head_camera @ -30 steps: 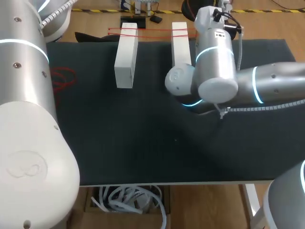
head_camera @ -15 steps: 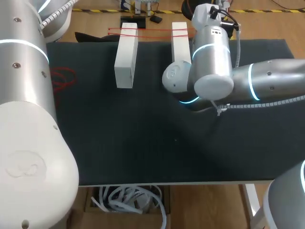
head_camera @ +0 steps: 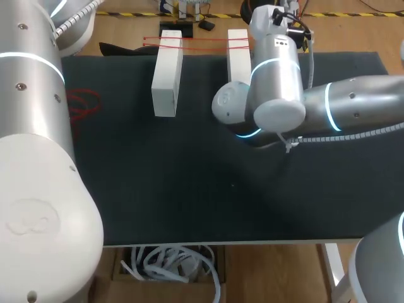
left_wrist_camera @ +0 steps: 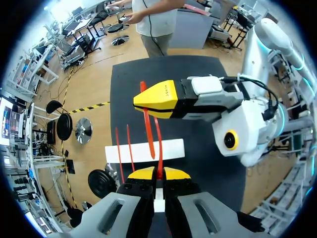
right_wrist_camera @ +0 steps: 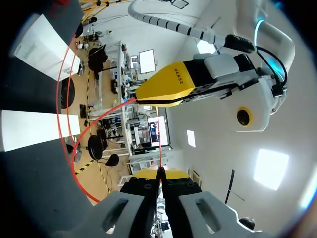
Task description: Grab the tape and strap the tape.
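Red tape runs across the far ends of two white blocks, the left block and the right block, on the dark mat. My right arm hangs over the right block and hides its near part. In the left wrist view my left gripper is shut on a red tape strand above a white block, and my right gripper holds the same tape just ahead. In the right wrist view my right gripper is shut on a thin tape strand.
A loose coil of red tape lies on the mat near its left edge. My left arm fills the left side of the head view. A box of white cables sits below the table's front edge.
My right arm has shifted a little to the left and toward the far edge, covering more of the right block. The blocks and the tape across them stay put.
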{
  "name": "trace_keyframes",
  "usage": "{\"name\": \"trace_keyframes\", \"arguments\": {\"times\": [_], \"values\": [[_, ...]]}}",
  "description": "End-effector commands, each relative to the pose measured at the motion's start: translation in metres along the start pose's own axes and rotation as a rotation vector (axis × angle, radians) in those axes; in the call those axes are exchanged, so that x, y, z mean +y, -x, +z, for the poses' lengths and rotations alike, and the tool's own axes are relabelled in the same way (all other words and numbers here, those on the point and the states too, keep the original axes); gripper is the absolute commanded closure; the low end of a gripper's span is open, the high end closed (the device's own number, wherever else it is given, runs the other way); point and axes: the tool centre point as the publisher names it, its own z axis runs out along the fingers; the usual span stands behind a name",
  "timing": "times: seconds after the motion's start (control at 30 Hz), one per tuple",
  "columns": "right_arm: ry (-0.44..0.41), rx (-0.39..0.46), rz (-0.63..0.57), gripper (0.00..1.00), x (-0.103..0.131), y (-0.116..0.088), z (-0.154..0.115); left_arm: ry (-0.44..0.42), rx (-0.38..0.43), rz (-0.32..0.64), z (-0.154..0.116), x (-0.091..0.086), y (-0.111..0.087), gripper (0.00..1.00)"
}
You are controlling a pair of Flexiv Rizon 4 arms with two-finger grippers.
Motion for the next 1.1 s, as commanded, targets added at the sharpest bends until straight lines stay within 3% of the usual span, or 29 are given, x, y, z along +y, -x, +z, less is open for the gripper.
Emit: {"name": "trace_keyframes", "arguments": {"times": [0.03,1.1], "values": [[-0.002,0.004,-0.005,1.00,0.000,0.001,-0.001,0.004,0.004,-0.001,-0.001,-0.001,0.001,1.00],[-0.004,-0.006,-0.039,1.00,0.016,-0.001,-0.003,0.004,0.004,-0.001,-0.001,-0.001,0.001,1.00]]}}
